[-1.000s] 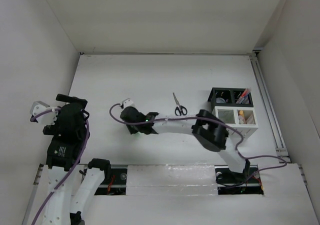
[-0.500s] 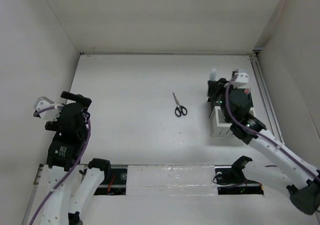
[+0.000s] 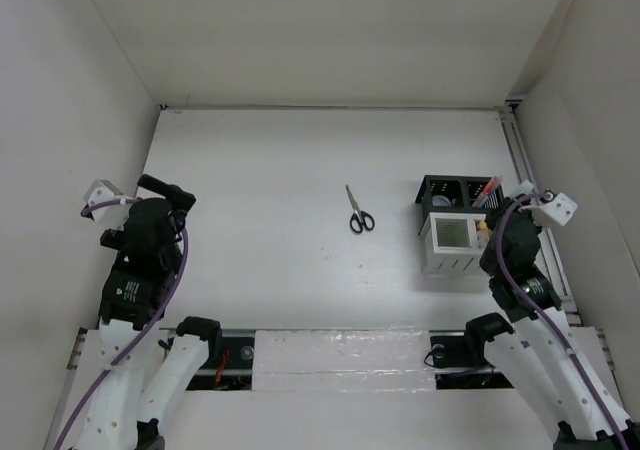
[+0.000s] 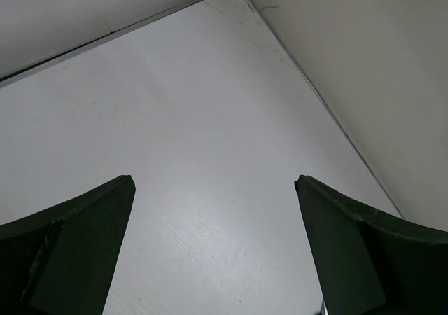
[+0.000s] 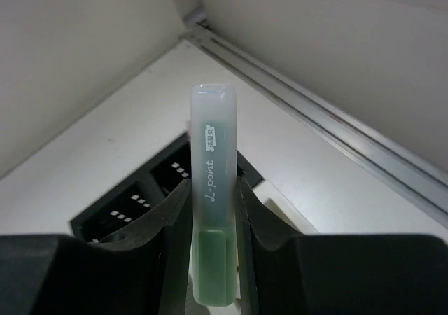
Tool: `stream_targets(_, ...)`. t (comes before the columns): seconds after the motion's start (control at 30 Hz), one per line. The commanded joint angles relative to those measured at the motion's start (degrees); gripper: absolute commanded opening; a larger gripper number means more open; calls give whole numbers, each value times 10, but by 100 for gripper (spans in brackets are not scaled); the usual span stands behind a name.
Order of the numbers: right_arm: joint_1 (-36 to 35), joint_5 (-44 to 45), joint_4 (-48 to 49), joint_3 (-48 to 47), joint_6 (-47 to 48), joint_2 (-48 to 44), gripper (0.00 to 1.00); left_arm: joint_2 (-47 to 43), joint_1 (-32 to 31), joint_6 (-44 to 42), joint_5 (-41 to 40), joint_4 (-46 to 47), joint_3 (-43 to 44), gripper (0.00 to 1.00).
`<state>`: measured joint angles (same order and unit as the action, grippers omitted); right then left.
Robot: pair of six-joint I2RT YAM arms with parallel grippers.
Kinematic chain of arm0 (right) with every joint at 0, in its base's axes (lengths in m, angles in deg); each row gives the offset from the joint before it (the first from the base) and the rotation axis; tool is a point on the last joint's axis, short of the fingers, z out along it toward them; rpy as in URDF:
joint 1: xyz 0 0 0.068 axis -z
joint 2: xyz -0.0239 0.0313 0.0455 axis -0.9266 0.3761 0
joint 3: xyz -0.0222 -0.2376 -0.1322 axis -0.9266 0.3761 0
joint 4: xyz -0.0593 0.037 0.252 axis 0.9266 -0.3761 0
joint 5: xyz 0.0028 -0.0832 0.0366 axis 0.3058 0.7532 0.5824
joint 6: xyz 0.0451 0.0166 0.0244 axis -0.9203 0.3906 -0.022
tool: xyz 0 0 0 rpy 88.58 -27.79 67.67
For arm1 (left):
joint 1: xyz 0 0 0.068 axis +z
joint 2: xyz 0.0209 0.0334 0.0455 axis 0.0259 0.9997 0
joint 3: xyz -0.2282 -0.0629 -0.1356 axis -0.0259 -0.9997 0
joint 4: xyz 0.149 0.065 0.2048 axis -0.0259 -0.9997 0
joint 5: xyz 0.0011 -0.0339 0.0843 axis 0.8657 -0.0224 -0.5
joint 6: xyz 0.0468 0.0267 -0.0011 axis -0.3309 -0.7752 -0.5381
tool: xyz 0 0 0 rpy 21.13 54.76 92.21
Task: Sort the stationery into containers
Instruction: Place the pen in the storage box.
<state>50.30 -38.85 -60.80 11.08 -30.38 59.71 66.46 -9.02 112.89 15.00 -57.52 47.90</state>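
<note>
A stubby green marker point(image 5: 213, 210) with a frosted cap stands upright between the fingers of my right gripper point(image 5: 213, 189), which is shut on it. That gripper point(image 3: 497, 238) hangs at the right side of the containers point(image 3: 452, 235), a white slatted part with two black compartments point(image 5: 136, 203) behind it. Red pens point(image 3: 488, 192) stick out of the right black compartment. Black-handled scissors point(image 3: 358, 213) lie on the table in the middle. My left gripper point(image 4: 213, 182) is open over bare table at the far left point(image 3: 158, 195).
A metal rail point(image 5: 315, 126) runs along the right table edge, just beyond the containers. White walls enclose the table on the left, back and right.
My right arm has swung from the table's middle-left across to the right side of the containers, carrying the green marker. My left arm has shifted slightly forward.
</note>
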Motion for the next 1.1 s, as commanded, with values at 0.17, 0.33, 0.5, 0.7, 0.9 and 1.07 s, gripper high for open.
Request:
stream_targets(0.17,10,126,-77,-17,-89,51,0,-3,-2,-16,10,27,-3,99)
stream_targets(0.33,35,162,-97,-17,-115,65,0,-3,-2,-16,10,27,-3,99)
stream_targets(0.5,63,168,-121,-27,-147,107,0,-3,-2,-21,15,32,-3,99)
stream_targets(0.7,63,168,-128,-33,-167,165,0,-3,-2,-21,20,32,-3,99)
stream_targets(0.9,63,168,-153,-50,-187,191,0,-3,-2,-21,20,32,-8,99)
stream_targets(1.07,63,168,-158,-56,-187,202,0,-3,-2,-26,26,38,-8,99)
